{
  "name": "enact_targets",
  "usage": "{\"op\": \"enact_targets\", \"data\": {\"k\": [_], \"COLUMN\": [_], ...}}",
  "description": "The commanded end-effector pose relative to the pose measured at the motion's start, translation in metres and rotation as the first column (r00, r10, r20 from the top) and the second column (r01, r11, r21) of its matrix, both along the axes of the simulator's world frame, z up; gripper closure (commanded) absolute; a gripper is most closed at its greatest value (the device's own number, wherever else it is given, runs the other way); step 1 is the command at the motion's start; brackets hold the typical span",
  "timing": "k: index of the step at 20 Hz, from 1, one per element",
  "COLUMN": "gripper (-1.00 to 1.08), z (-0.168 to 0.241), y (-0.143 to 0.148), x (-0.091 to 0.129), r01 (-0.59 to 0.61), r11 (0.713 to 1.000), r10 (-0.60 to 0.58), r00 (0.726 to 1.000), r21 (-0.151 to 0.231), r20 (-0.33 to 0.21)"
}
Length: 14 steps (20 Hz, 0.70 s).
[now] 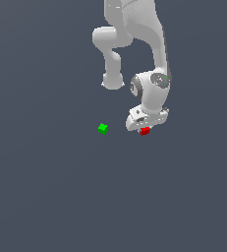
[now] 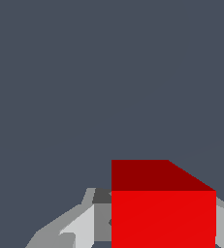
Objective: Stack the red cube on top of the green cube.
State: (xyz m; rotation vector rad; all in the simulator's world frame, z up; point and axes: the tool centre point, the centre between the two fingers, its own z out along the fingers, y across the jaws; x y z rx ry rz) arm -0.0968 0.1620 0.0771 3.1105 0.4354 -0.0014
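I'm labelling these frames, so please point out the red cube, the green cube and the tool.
red cube [image 2: 163,218]: wrist view, on its bright front face.
green cube [image 1: 102,129]: exterior view, middle of the cube.
tool [image 1: 143,129]: exterior view, between its fingertips, just above the red cube.

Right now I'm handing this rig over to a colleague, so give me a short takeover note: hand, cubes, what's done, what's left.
Hand: down at the red cube, which sits between its fingers in the wrist view; whether they grip it cannot be told.
Green cube: alone on the floor, apart from the red cube, toward the exterior view's left.
Done: hand brought to the red cube.
Left: confirm the grasp, lift, carry over the green cube, set the red cube on top, release.
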Motion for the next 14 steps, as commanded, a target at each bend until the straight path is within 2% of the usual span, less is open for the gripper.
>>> {"op": "enact_targets", "data": {"k": [1,7,14], "gripper": [1.08,1.08,1.08], "z": [0.017,0.040,0.043], "y": [0.000,0.001,0.001], "x": [0.000,0.000,0.002], "r01": [0.000,0.000,0.000], "r11": [1.000,1.000,1.000], "r10": [0.000,0.000,0.000], "r00": [1.000,1.000,1.000], "r21": [0.000,0.001,0.001], "r20": [0.001,0.001,0.001]}}
